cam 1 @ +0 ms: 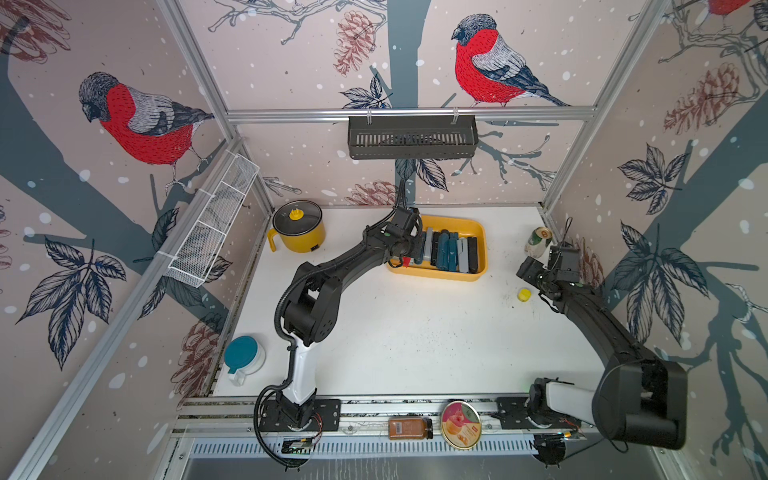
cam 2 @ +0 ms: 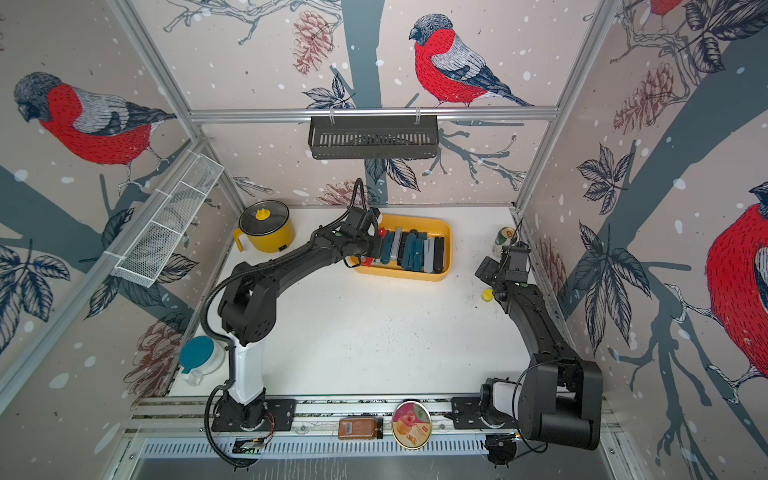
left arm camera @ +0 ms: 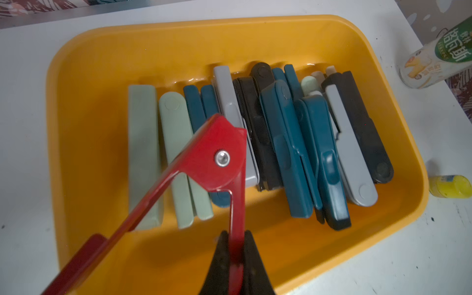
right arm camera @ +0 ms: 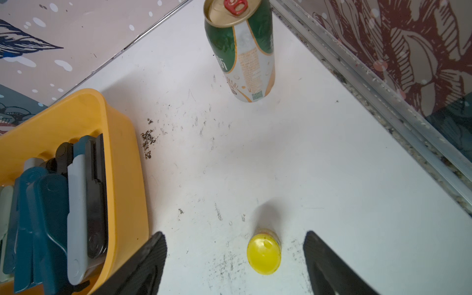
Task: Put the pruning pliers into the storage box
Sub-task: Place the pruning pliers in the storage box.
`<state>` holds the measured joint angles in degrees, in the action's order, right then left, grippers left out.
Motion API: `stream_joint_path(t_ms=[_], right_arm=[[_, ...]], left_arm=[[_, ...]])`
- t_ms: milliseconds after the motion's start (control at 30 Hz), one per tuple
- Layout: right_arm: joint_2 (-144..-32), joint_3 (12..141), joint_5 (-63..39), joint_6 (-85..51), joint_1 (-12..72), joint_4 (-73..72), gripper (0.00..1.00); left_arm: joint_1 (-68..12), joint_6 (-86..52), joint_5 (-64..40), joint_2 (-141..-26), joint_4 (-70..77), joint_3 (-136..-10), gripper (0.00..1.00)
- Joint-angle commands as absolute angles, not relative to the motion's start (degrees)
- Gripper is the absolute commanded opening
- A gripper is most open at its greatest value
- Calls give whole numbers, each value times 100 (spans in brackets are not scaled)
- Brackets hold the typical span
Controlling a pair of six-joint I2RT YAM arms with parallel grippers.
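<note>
Red pliers [left arm camera: 204, 153], spread in a V, hang over the left end of the box [cam 1: 436, 276] at the upper middle of a top view. One arm is clamped tight in the left pincer [left arm camera: 236, 237], and the hinge points away from it across the mint ones [left arm camera: 176, 143]. The other pliers [left arm camera: 286, 153] lie side by side, long axes rim to rim, filling the box's right part, so the bare floor by its left wall looks the likeliest room, though the splayed arm may catch the rim. The right pincer [right arm camera: 234, 233], wide open and empty, hangs well apart over a yellow cap [right arm camera: 263, 251] on the table [cam 1: 415, 332].
</note>
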<state>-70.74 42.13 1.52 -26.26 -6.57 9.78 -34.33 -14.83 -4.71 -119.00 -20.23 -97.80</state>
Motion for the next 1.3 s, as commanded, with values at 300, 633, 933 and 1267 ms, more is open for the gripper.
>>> stream_joint_path(t_ms=[300, 633, 933, 1267], right_arm=[[-6827, 3964, 115, -2278, -659, 406, 85], [-6671, 3788, 62, -2184, -659, 214, 85], [-6627, 3786, 88, -2169, -659, 238, 86], [-6628, 3788, 0, -2108, -659, 208, 86]], left_arm=[[-3349, -1566, -1054, -12918, -1844, -10758, 0], [-3269, -1792, -1166, -13129, -1560, -10705, 0], [-3252, -1916, -1281, -13211, -1497, -10696, 15], [-3239, -1997, -1345, -13159, -1476, -10710, 32]])
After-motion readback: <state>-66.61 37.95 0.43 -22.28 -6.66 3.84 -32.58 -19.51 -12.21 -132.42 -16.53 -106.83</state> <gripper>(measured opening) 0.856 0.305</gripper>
